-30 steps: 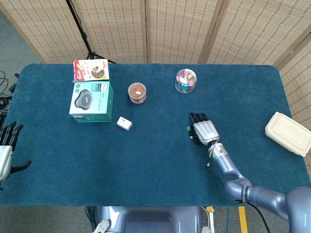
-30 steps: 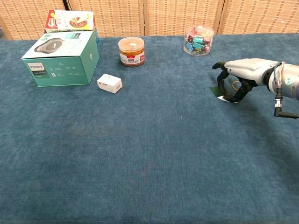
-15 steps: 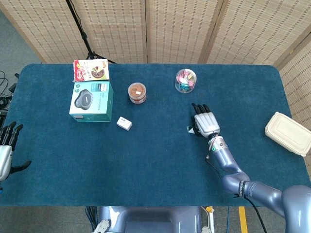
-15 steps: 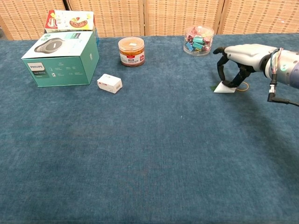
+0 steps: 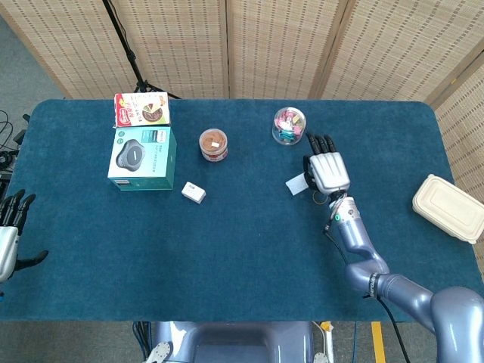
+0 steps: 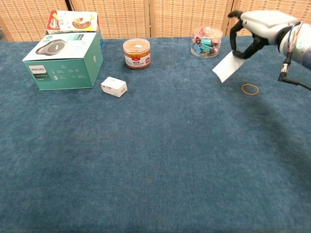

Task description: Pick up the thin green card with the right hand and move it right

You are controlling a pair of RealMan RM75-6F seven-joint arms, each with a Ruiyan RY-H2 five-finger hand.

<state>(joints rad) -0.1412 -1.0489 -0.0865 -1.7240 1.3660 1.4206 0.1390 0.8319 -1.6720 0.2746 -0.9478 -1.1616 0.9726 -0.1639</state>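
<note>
Dark blue carpeted table (image 5: pixel 227 257). Teal cardboard box (image 6: pixel 64 60), grey device print. Red-white snack box (image 5: pixel 141 110) at table's far left edge. Orange-lidded jar (image 6: pixel 136 53). Thin card (image 6: pixel 227 66) showing white face. Tan rubber band (image 6: pixel 250 89). Silver-white right hand (image 6: pixel 260 24), black fingers.

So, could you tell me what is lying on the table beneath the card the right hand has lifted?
A rubber band lies on the blue table, below the card held by the right hand. Nothing else shows there.

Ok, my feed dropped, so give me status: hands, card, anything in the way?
Right hand holds the thin green card, lifted off the table. Left hand idle at table's left edge. Tan rubber band lies below the card; path rightward looks open.
</note>
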